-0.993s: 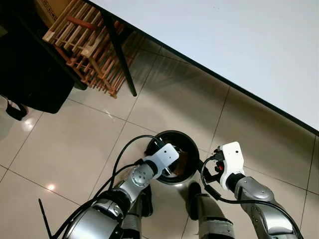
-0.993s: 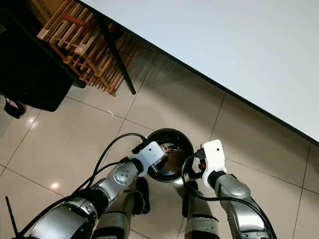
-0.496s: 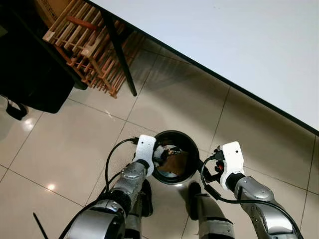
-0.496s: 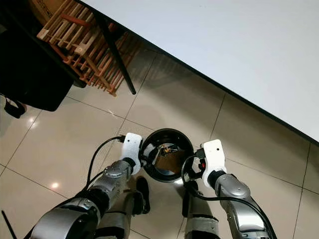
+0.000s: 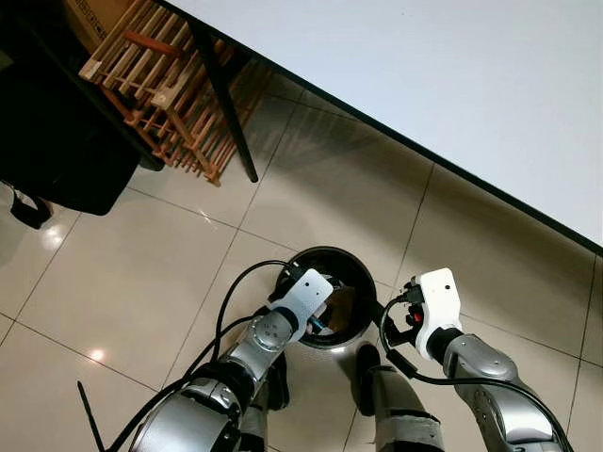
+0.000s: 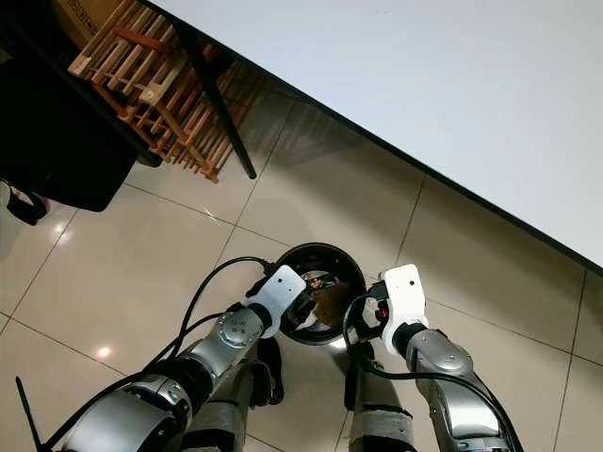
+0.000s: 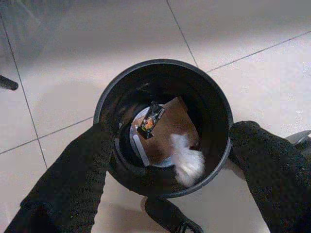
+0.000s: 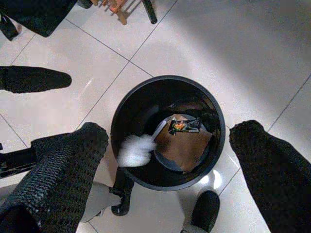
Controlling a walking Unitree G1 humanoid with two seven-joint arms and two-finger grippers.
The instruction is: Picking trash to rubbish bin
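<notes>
Hovering over the black rubbish bin (image 7: 165, 179), the left pincer (image 7: 170, 160) is spread wide — empty; right pincer (image 8: 170, 145) likewise spread; white crumpled trash (image 7: 187, 162) is falling into the bin, brown cardboard (image 8: 187, 145) below.

I find no legible text, label or number. The cardboard box (image 5: 94, 17) at the upper left carries dark print, too small for me to read. The small wrapper (image 8: 183, 125) inside the rubbish bin (image 8: 146, 92) shows coloured markings, undecipherable.
</notes>
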